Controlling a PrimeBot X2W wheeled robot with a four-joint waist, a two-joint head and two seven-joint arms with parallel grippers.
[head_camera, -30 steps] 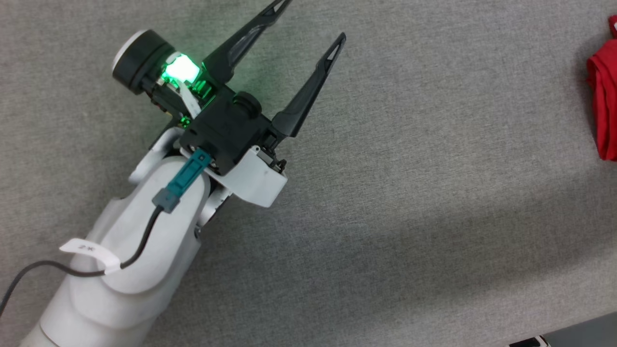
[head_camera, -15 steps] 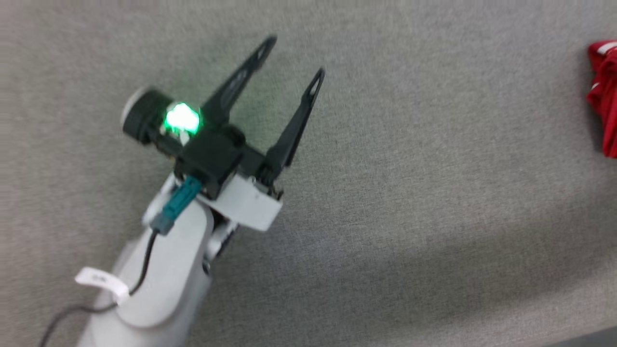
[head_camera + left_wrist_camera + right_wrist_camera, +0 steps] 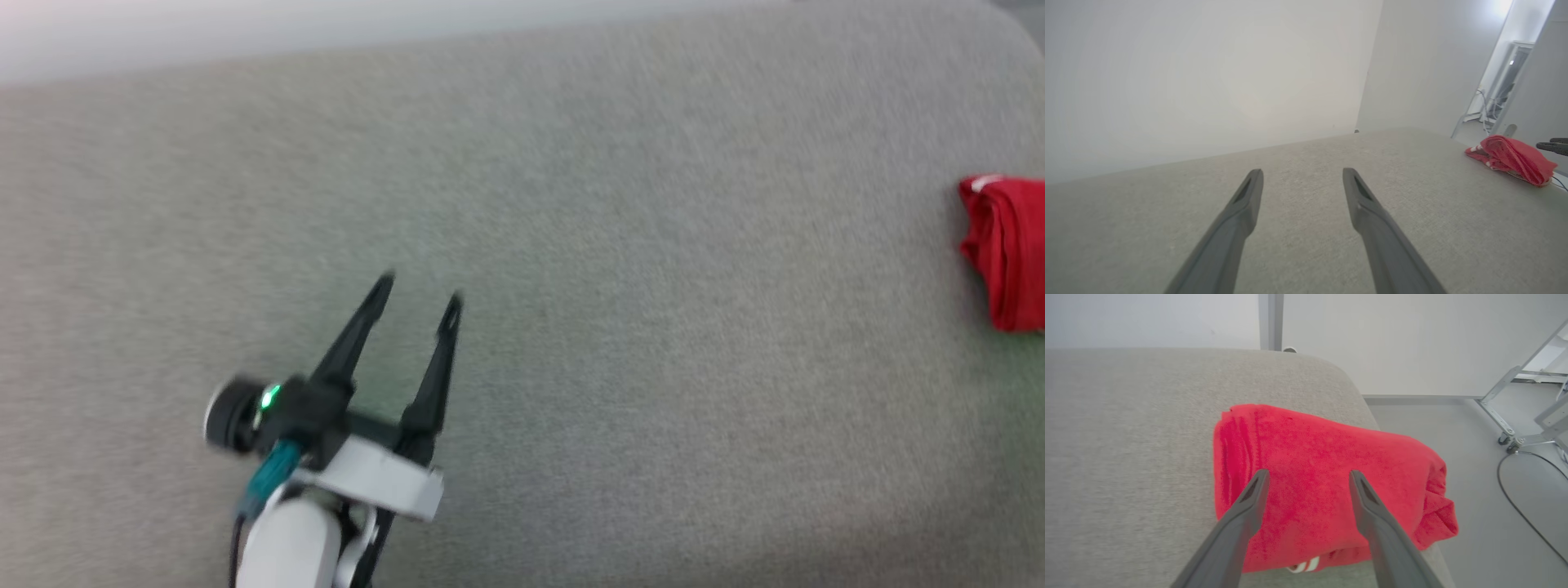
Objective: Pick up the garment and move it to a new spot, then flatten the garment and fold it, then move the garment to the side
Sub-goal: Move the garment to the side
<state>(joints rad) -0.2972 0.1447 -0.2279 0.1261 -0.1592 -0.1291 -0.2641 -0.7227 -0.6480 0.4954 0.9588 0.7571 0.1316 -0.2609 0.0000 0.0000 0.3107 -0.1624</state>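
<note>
Folded garment (image 3: 1323,490) rests at the right edge of the bench (image 3: 1126,457) by its far corner, right gripper (image 3: 1308,473) over it, left gripper (image 3: 419,292) well apart, both with fingers wide; it looks soft and light, so pinch the thick fold.

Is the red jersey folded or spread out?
Folded: the garment lies as a compact red bundle with stacked layers along one edge, at a corner of the grey surface.

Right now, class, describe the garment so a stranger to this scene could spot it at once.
Find the broad grey fabric-topped table. Near its rounded corner on the robot's right lies the garment, folded into a thick bundle. It is the one bright red thing there, with white-striped trim peeking from underneath.
</note>
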